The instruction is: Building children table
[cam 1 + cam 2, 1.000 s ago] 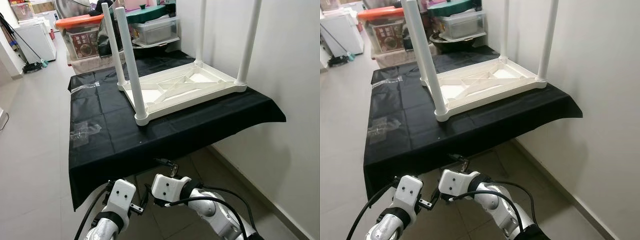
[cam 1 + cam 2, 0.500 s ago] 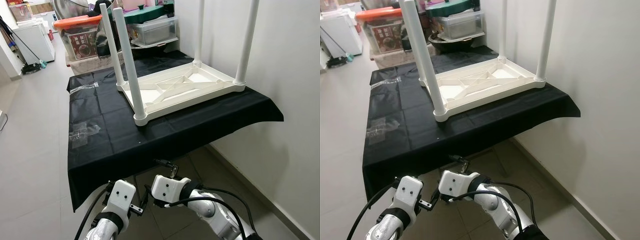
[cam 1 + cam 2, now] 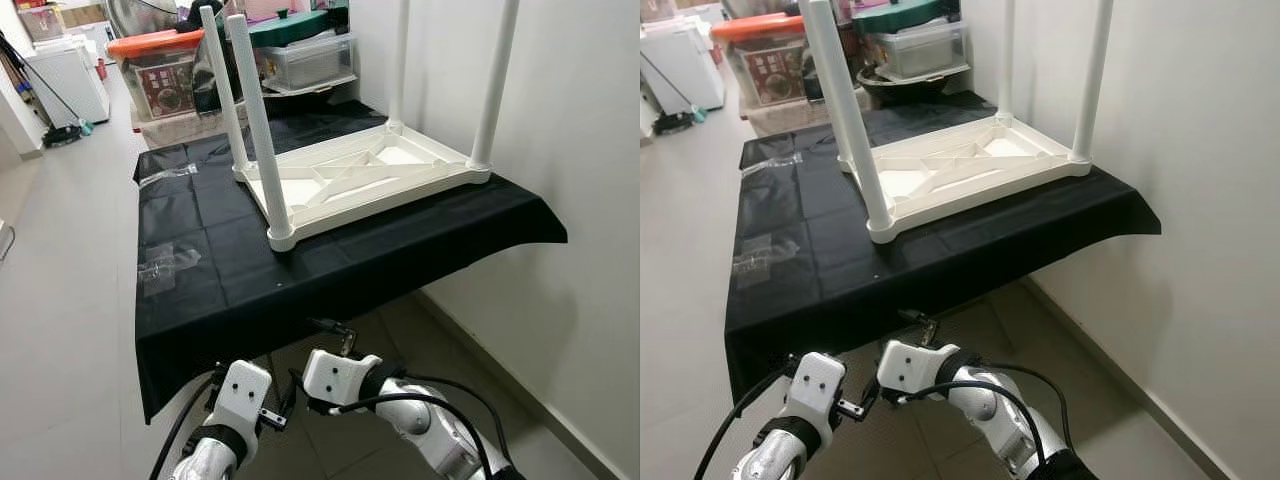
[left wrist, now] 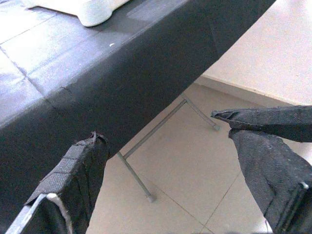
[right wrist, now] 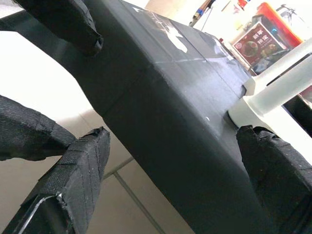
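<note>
Your left tool (image 4: 165,161) and right tool (image 5: 170,161) both hang low in front of the black-draped surface (image 3: 230,270), fingers spread wide, holding nothing. The white children's table (image 3: 350,180) lies upside down on that surface, ahead of and above both tools, its four legs (image 3: 258,130) pointing up.

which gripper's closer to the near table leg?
Right. The right gripper sits below the cloth edge, almost under the near leg; the left gripper hangs lower and further back. Both open.
</note>
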Tool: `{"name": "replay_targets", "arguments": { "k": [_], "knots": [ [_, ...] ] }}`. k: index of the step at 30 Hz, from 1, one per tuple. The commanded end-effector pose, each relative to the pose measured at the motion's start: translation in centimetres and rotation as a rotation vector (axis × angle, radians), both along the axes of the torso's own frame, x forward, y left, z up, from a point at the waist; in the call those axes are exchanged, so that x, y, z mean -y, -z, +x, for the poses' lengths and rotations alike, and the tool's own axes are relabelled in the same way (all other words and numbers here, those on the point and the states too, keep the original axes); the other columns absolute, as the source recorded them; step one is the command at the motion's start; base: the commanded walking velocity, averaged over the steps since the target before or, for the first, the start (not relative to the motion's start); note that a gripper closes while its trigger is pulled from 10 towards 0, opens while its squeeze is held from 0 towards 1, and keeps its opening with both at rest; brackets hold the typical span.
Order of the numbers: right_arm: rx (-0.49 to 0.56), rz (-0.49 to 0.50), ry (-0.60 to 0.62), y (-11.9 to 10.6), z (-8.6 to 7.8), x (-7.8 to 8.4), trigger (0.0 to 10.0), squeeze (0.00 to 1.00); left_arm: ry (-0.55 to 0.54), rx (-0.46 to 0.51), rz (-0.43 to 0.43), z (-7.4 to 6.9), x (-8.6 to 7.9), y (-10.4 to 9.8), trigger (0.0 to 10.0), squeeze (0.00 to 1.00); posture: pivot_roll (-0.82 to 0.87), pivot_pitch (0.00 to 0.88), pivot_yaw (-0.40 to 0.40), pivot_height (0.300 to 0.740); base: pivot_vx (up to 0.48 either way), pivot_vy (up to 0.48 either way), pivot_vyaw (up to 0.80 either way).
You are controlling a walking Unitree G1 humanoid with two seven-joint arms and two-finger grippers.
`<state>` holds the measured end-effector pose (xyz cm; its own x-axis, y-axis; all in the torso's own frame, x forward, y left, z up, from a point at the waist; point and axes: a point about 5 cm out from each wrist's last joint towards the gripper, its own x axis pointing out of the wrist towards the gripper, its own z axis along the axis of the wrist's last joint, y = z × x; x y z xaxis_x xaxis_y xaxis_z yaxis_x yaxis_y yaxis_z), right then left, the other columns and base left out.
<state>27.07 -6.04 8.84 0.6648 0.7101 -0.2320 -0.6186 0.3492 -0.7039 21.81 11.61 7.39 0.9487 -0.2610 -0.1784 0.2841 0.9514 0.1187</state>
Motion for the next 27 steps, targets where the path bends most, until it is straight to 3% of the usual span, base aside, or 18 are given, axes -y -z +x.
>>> {"name": "replay_targets", "arguments": {
  "k": [1,6,8,10,13,16,17,18,20,22,27],
  "knots": [
    [0.012,-0.055,0.017,0.7,-0.5,-0.4,10.0,0.0,0.005,0.047,-0.015,0.2,0.2,-0.8,10.0,0.0,-0.19,0.0,0.075,0.74,0.0,0.0,0.0],
    [-0.029,-0.082,0.077,1.1,-0.1,-0.3,10.0,0.0,-0.002,0.05,-0.012,0.2,0.1,-0.9,10.0,0.0,-0.19,0.0,0.075,0.74,0.0,0.0,0.0],
    [-0.07,-0.047,0.112,0.9,0.3,-0.1,10.0,0.0,-0.007,0.052,-0.01,0.2,0.0,-0.9,10.0,0.0,-0.18,0.0,0.07,0.74,0.0,0.0,0.0],
    [-0.075,0.038,0.178,0.0,1.2,0.5,10.0,0.0,-0.013,0.053,-0.01,0.1,0.0,-0.9,10.0,0.0,-0.18,0.0,0.07,0.74,0.0,0.0,0.0],
    [-0.003,0.19,0.289,-2.1,2.8,1.3,10.0,0.0,-0.015,0.055,-0.008,0.0,-0.1,-1.0,10.0,0.0,-0.18,0.0,0.07,0.74,0.0,0.0,0.0],
    [-0.005,0.177,0.401,-2.9,3.9,2.0,10.0,0.0,-0.018,0.06,-0.006,0.0,-0.2,-1.1,10.0,0.0,-0.18,0.0,0.074,0.74,0.0,0.0,0.0],
    [-0.026,0.255,0.441,-3.3,4.3,2.1,10.0,0.0,-0.019,0.066,-0.003,0.0,-0.2,-1.2,10.0,0.0,-0.18,0.0,0.074,0.74,0.0,0.0,0.0],
    [-0.026,0.255,0.441,-3.3,4.3,2.1,10.0,0.0,-0.019,0.066,-0.003,0.0,-0.2,-1.2,10.0,0.0,-0.18,0.0,0.074,0.74,0.0,0.0,0.0],
    [-0.078,0.407,0.637,-3.4,4.8,2.9,10.0,0.0,-0.033,0.073,-0.004,0.0,-0.2,-1.3,10.0,0.0,-0.18,0.0,0.075,0.74,0.0,0.0,0.0],
    [-0.241,0.44,0.614,-2.6,4.7,2.2,10.0,0.0,-0.058,0.082,-0.021,0.2,-0.4,-1.5,10.0,0.0,-0.18,0.0,0.076,0.74,0.0,0.0,0.0],
    [-0.294,0.527,0.518,-2.6,4.2,0.8,10.0,0.0,-0.084,0.099,-0.043,0.3,-0.4,-1.9,10.0,0.0,-0.17,0.0,0.079,0.74,0.0,0.0,0.0]
  ]
}}
